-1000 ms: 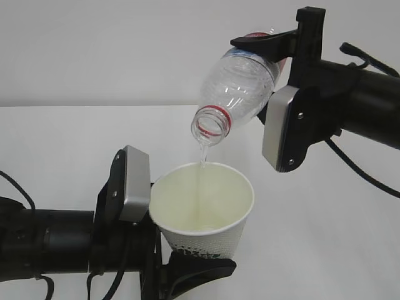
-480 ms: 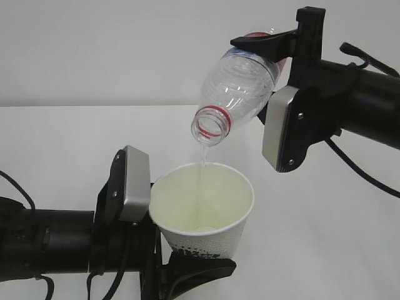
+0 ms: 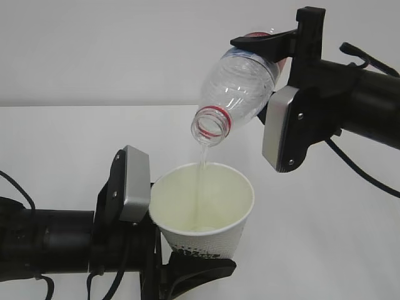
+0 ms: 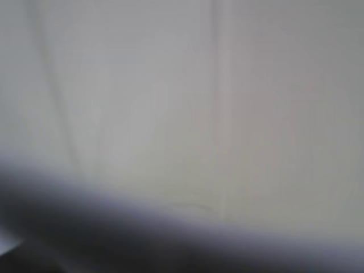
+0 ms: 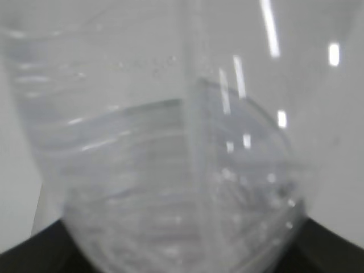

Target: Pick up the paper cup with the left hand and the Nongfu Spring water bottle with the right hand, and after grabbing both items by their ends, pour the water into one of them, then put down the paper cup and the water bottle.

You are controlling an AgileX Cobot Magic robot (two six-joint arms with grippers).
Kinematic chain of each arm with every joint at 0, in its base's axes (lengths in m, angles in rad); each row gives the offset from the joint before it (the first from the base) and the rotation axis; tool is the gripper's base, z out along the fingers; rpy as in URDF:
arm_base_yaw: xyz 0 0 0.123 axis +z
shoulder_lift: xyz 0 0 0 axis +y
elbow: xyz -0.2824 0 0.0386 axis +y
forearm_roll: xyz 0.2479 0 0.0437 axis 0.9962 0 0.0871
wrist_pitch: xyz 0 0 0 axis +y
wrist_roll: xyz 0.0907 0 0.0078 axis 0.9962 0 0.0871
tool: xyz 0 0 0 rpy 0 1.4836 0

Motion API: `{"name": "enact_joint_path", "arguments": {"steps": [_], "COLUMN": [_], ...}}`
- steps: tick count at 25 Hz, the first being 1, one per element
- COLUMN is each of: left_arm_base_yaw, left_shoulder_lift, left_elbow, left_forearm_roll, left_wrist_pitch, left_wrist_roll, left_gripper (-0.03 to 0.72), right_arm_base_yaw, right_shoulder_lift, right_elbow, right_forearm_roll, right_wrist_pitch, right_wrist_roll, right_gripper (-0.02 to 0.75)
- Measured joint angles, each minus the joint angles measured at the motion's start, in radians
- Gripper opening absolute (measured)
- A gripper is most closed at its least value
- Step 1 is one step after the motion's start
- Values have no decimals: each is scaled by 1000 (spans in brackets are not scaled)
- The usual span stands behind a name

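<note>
The white paper cup [image 3: 203,209] is held upright low in the exterior view, with my left gripper [image 3: 164,245] shut on its lower part. Above it the clear Nongfu Spring water bottle [image 3: 237,90] is tipped mouth-down to the left, its red neck ring over the cup. My right gripper [image 3: 267,81] is shut on the bottle's rear end. A thin stream of water [image 3: 201,164] falls from the mouth into the cup. The right wrist view is filled by the bottle [image 5: 170,165] up close. In the left wrist view the cup wall [image 4: 187,102] is a pale blur.
A white table [image 3: 325,237] lies below both arms, with a plain pale wall [image 3: 125,44] behind. The right arm [image 3: 356,100] reaches in from the right, the left arm [image 3: 44,244] from the lower left.
</note>
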Motion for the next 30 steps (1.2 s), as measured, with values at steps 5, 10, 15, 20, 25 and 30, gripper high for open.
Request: {"name": "enact_joint_path", "arguments": {"steps": [5, 10, 15, 20, 25, 30], "left_arm_base_yaw": [0, 0, 0, 0, 0, 0], "left_shoulder_lift": [0, 0, 0, 0, 0, 0], "left_elbow": [0, 0, 0, 0, 0, 0], "left_forearm_roll": [0, 0, 0, 0, 0, 0], "left_wrist_pitch": [0, 0, 0, 0, 0, 0], "left_wrist_roll": [0, 0, 0, 2, 2, 2], "left_gripper": [510, 510, 510, 502, 502, 502], "right_arm_base_yaw": [0, 0, 0, 0, 0, 0], "right_shoulder_lift": [0, 0, 0, 0, 0, 0], "right_elbow": [0, 0, 0, 0, 0, 0], "right_forearm_roll": [0, 0, 0, 0, 0, 0], "right_wrist_pitch": [0, 0, -4, -7, -7, -7], "right_wrist_roll": [-1, -2, -5, -5, -7, -8], "right_gripper": [476, 476, 476, 476, 476, 476]}}
